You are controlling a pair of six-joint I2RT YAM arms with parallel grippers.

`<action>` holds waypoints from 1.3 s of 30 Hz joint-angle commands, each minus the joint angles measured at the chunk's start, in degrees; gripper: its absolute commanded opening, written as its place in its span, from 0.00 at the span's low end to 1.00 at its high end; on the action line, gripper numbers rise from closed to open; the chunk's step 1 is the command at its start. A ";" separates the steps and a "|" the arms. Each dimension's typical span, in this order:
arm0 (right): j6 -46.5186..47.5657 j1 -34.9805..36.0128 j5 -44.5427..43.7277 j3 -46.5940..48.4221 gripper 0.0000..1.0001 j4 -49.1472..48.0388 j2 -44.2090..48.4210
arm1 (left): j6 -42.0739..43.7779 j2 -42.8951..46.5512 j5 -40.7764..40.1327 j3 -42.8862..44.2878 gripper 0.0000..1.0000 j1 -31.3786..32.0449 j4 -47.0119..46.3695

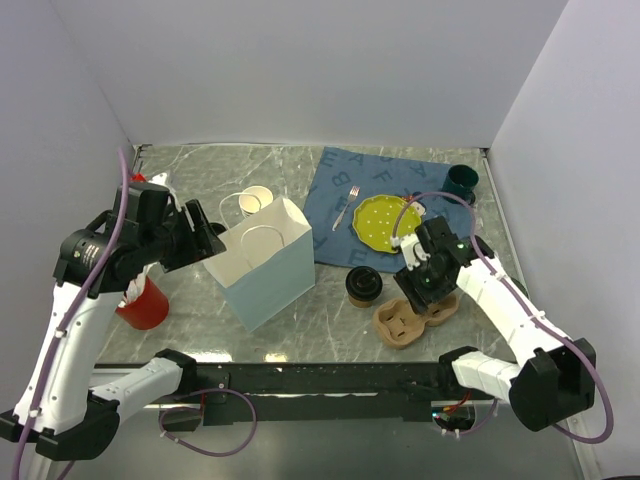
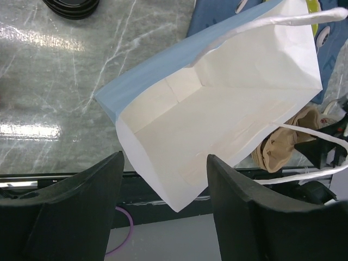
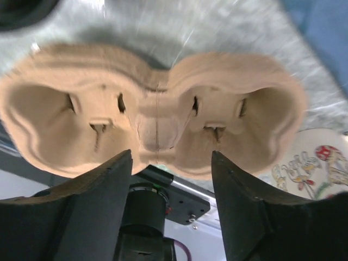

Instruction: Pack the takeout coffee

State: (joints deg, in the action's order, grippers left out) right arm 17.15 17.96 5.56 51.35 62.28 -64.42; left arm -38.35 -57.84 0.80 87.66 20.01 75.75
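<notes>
Takeout coffee (image 1: 363, 285) stands on the counter (image 1: 190, 175) between white bag (image 1: 262, 265) and cup carrier (image 1: 405, 322); left tool (image 2: 164, 160) and right tool (image 3: 171, 156) both gape, empty.

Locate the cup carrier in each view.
Top external: carrier lower right of centre, right of the bag.
Left wrist: carrier at the right, showing past the bag.
Right wrist: carrier fills the middle of the picture.
Shared landmark: blue cloth, upper centre in top external, top edge in left wrist, top right corner in right wrist.
</notes>
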 commanded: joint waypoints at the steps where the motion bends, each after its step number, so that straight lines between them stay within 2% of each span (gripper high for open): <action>1: 4.04 -0.29 0.07 -3.01 0.68 0.56 1.49 | 1.08 0.10 3.15 -0.64 0.69 0.20 -2.18; 9: 4.39 -0.29 1.47 -1.52 0.69 1.44 -0.79 | 1.17 -0.51 2.63 -1.79 0.70 2.22 -2.71; 22: 1.40 -0.38 5.86 6.12 0.67 2.67 -11.51 | 1.61 0.36 -0.62 0.41 0.72 3.54 -1.21; 23: 1.40 -0.20 5.86 6.13 0.67 2.67 -11.60 | 1.61 0.28 -2.62 0.41 0.72 3.63 -1.21; 39: 2.10 -0.29 5.68 5.78 0.63 2.76 -13.98 | 2.05 -1.48 -6.69 1.64 0.73 5.83 -0.95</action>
State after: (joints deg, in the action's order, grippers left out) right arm 18.94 17.96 10.63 55.18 64.45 -78.32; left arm -37.50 -59.44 -3.90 87.18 25.28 74.85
